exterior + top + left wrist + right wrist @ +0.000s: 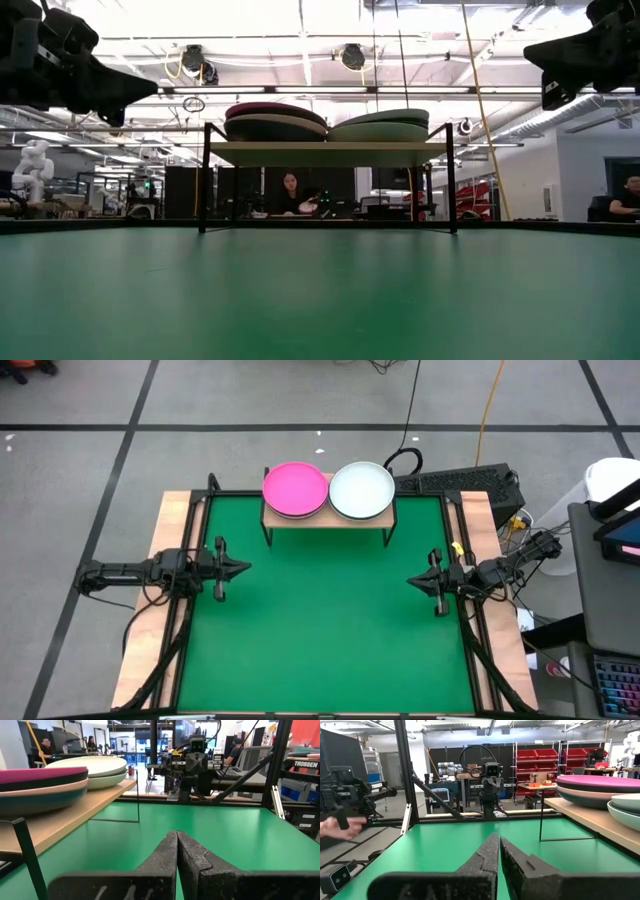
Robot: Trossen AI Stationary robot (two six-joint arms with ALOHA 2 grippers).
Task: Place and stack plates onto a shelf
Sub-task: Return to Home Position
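Observation:
Two stacks of plates rest on the light-wood shelf [325, 520] at the mat's far edge. The left stack has a magenta plate [295, 489] on top, with dark and pale pink plates beneath [40, 790]. The right stack is topped by a whitish plate [361, 490] over a mint green one [385, 128]. The shelf stands on thin black legs [204, 178]. My left gripper [243, 568] hovers shut above the mat's left side; my right gripper [412, 581] hovers shut above the right side. Both are empty, clear of the shelf.
Green mat [325, 630] spans the table between the arms, framed by wooden edging [172, 520] and black rails. A keyboard and cables [460, 482] lie behind the shelf. People sit in the room beyond [290, 190]; a hand [340, 826] shows left in the right wrist view.

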